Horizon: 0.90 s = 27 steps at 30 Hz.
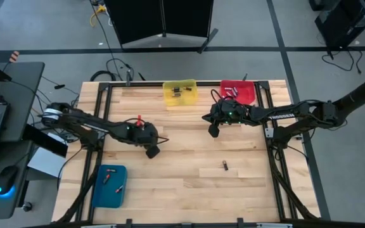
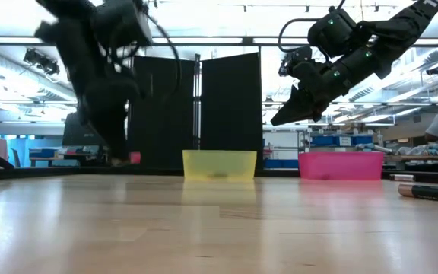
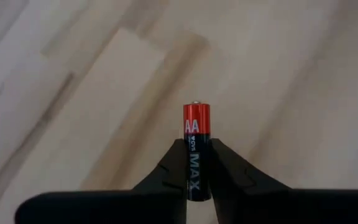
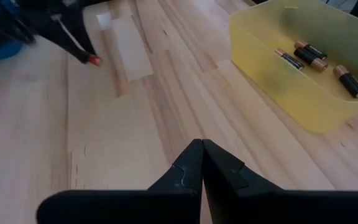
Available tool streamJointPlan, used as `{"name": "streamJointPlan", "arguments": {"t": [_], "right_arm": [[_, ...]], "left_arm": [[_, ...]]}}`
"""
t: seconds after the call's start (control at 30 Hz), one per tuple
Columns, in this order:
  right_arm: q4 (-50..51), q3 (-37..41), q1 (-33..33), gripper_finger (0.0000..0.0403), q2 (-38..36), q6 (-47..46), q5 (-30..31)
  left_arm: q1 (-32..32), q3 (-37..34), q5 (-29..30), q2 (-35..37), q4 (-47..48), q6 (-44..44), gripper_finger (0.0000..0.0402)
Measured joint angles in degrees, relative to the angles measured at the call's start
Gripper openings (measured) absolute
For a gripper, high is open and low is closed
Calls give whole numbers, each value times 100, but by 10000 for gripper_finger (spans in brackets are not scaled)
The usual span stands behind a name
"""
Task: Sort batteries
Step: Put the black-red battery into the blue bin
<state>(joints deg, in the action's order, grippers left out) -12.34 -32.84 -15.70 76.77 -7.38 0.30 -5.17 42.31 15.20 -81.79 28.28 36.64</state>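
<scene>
The blue bin [image 1: 109, 185] is sitting at the near left corner of the worktop [image 1: 189, 183], with three small cells lying in it, so it appears to be serving as one sorting destination.

Just right of it and farther in, the left gripper [image 1: 152, 151] is hanging low over the left-centre boards. Its fingers [image 3: 166, 177] are clamping a red-and-black AA battery [image 3: 196, 149] by its black lower half, leaving the red end protruding past the tips. Gripping the cell by the body in this way is keeping it aligned with the fingers, which should let it drop cleanly into a bin.

At the far edge, left of centre, the yellow bin [image 1: 180, 92] is holding several black cells with copper-coloured ends [image 4: 309, 51]; cells of one kind appear to be grouped there.

The right gripper [image 1: 213, 130] is waiting raised above the worktop, just near of the yellow and red bins, its fingers [image 4: 185, 168] pressed together and holding nothing. Parked there, it is staying clear of the left arm.

The red bin [image 1: 238, 92] is standing at the far right, with cells inside.

One loose battery [image 1: 225, 166] is lying on the worktop right of centre, unsorted.
</scene>
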Motion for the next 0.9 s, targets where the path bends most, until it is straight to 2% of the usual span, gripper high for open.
{"name": "streamJointPlan", "arguments": {"t": [0.2, 0.33, 0.5, 0.67, 0.9], "right_arm": [[7, 0, 0, 17, 0, 14, 0], [5, 0, 0, 20, 0, 93, 1], [-2, 0, 0, 16, 0, 145, 2], [-35, 0, 0, 18, 0, 261, 2], [-245, -2, -17, 19, 0, 457, 2]], "left_arm": [[-506, 507, -403, 653, 1055, -3, 45], [-1103, 800, -493, 1039, 2054, 512, 45], [-2079, 959, -964, 1350, 2937, 1518, 45], [-3338, 957, -1243, 1416, 3453, 2452, 45], [-4575, 954, -1420, 1420, 3532, 4147, 45]]}}
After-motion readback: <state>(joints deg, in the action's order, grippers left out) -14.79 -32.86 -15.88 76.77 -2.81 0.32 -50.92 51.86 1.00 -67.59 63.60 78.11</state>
